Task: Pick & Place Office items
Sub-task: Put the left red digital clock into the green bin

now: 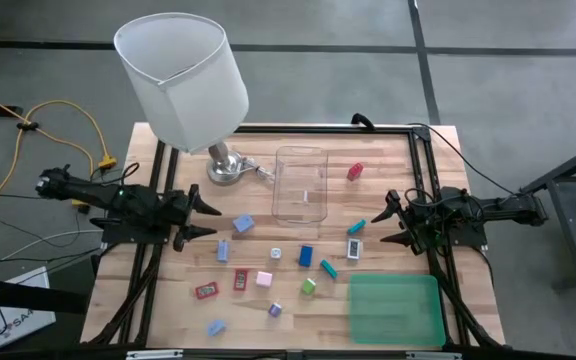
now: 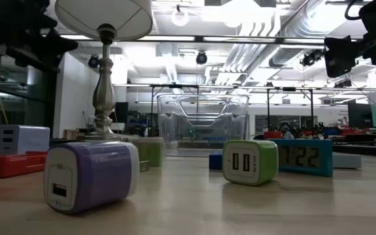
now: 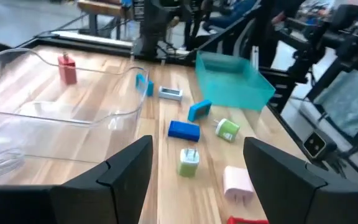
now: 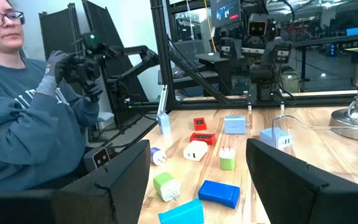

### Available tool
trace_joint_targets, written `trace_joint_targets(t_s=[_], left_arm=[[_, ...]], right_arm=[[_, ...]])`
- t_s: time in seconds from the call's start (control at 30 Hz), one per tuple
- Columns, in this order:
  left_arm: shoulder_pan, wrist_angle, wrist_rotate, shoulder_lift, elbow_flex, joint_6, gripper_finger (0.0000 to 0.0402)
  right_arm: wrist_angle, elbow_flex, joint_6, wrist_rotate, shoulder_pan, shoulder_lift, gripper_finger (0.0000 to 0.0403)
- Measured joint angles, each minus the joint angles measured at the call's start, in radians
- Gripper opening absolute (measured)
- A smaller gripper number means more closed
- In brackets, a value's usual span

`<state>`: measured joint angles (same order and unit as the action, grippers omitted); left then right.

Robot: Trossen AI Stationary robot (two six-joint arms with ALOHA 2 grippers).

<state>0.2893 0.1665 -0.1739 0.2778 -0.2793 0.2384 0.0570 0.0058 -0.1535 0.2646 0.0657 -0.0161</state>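
Observation:
Several small office items lie scattered on the wooden table (image 1: 168, 300): a blue block (image 1: 306, 256), a green one (image 1: 309, 286), a pink one (image 1: 264, 279), red ones (image 1: 206, 291), a light blue one (image 1: 243, 224), a purple one (image 1: 275, 309) and a teal one (image 1: 356, 226). My left gripper (image 1: 208, 221) hovers open at the table's left side, pointing toward the items (image 3: 184, 130). At the right side my right gripper (image 1: 394, 218) is open too, level, facing the items (image 4: 219, 193). Nothing sits between either pair of fingers.
A clear plastic box (image 1: 300, 183) stands at the far middle, with a lamp (image 1: 183, 80) on a metal base (image 1: 226, 168) to its left. A flat green tray (image 1: 393, 308) lies at the near right. A person (image 4: 23, 112) sits beyond the table's near side.

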Motion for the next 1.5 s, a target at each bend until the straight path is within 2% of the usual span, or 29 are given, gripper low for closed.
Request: trace_joint_targets(t_s=[0.27,0.43,0.57,0.77,1.0,1.17,1.5], left_arm=[[0.211,0.131,-0.216,0.235,-0.178,0.105,0.0244],[0.355,0.23,-0.334,0.345,-0.257,0.269,0.0244],[0.463,0.309,-0.388,0.423,-0.306,0.404,0.0244],[0.586,0.424,-0.392,0.544,-0.378,0.597,0.0244],[0.677,0.627,-0.34,0.696,-0.527,0.816,0.0244],[0.685,0.759,-0.289,0.809,-0.616,0.91,0.0244],[0.685,0.781,-0.211,0.96,-0.626,1.003,0.0244]], right_arm=[[0.0,0.0,0.0,0.0,0.0,0.0,0.0252],[0.0,0.0,0.0,0.0,0.0,0.0,0.0252],[0.0,0.0,0.0,0.0,0.0,0.0,0.0252],[0.0,0.0,0.0,0.0,0.0,0.0,0.0252],[0.0,0.0,0.0,0.0,0.0,0.0,0.0252],[0.0,0.0,0.0,0.0,0.0,0.0,0.0252],[0.0,0.0,0.0,0.0,0.0,0.0,0.0252]])
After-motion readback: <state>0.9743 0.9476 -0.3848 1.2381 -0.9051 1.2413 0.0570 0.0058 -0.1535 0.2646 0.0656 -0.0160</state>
